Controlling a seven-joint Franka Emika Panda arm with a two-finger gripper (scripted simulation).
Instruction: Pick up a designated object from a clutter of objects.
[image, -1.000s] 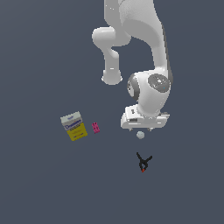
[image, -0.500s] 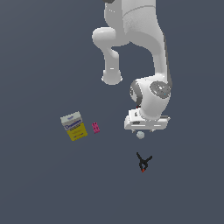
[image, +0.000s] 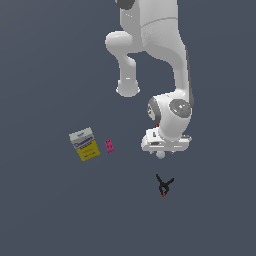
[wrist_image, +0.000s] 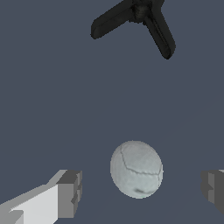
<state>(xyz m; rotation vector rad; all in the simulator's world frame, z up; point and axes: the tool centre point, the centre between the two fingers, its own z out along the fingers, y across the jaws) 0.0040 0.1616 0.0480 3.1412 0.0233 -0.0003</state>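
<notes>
while the tool (wrist_image: 140, 188) sits spread around the white ball (wrist_image: 136, 169) | centre it first | close gently so it won't roll | avoid black clamp (wrist_image: 140, 22)

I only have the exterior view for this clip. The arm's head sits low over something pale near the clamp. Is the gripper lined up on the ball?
Observer: Yes. In the wrist view the white ball lies between the two fingers of the gripper, nearer one finger than the other.
Operator: Are the fingers touching it?
Observer: No, there is a visible gap on both sides; the gripper is open.
Operator: Is the ball really plain?
Observer: Close up it shows faint seam lines across its surface.
Operator: Is the clamp in the way?
Observer: No. The black clamp lies apart from the ball, with bare floor between them.
</notes>
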